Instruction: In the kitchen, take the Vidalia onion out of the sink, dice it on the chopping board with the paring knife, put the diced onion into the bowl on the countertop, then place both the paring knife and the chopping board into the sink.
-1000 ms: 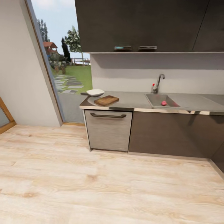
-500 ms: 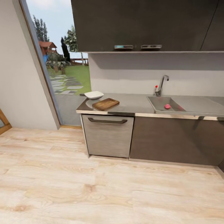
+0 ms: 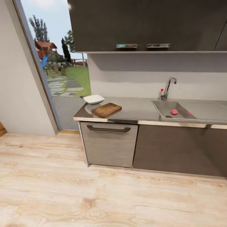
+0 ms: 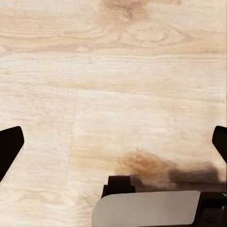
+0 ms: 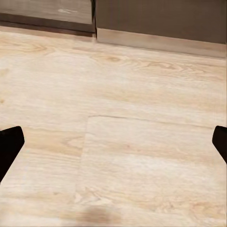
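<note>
Vidalia onion (image 3: 174,112): I've got it in the head view, pink lump sitting in the sink (image 3: 164,108) basin, just beside the drain.
Chopping board (image 3: 106,110): flat on the countertop (image 3: 138,108), well apart from the sink, towards the window end.
Bowl (image 3: 94,99): white, just behind the board, close to its far corner; touching or not, I can't tell.
Paring knife: I can't make it out.
Left gripper (image 4: 113,151): fingertips (image 4: 9,146) spread wide, nothing between them, light wood floor (image 4: 118,71) beneath.
Right gripper (image 5: 113,146): fingers (image 5: 9,144) wide apart too, holding nothing, over floor near the cabinet base (image 5: 161,19).
</note>
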Controlling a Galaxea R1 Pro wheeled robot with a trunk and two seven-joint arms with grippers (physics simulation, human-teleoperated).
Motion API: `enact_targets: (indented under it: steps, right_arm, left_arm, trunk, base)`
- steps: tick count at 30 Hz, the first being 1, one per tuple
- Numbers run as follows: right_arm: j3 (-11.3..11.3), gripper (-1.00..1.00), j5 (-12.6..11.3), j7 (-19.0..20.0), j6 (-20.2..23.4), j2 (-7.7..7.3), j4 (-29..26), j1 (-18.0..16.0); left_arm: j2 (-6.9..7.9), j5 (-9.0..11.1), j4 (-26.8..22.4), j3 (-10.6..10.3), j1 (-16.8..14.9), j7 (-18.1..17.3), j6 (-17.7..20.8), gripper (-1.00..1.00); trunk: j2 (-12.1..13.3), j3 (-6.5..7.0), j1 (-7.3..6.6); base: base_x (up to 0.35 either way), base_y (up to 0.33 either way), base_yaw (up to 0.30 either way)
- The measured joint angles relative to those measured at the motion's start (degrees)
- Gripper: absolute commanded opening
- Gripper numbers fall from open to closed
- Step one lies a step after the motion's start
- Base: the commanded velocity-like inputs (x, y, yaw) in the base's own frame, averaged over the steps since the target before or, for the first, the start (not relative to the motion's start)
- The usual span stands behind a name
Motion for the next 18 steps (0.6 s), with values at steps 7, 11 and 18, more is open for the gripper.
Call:
enact_targets:
  steps: [7, 11, 18]
  right_arm:
    - [0.01, 1.0, 0.03, 0.0, 0.0, 0.0, 0.0, -0.02]
    - [-0.02, 1.0, 0.03, 0.0, -0.01, -0.03, 0.0, 0.01]
    - [-0.07, 1.0, 0.03, 0.0, 0.0, -0.09, 0.0, 0.0]
  left_arm:
    - [0.0, 0.0, 0.0, 0.0, -0.05, 0.0, 0.02, 1.0]
    - [0.0, 0.0, 0.0, 0.0, -0.02, 0.0, 0.05, 1.0]
    - [0.0, 0.0, 0.0, 0.0, -0.02, 0.0, 0.07, 1.0]
  trunk:
    - [0.0, 0.0, 0.0]
    - [0.0, 0.0, 0.0]
    - [0.0, 0.0, 0.01]
  base:
    - [0.315, 0.0, 0.0]
    - [0.315, 0.0, 0.0]
    - [0.261, 0.0, 0.0]
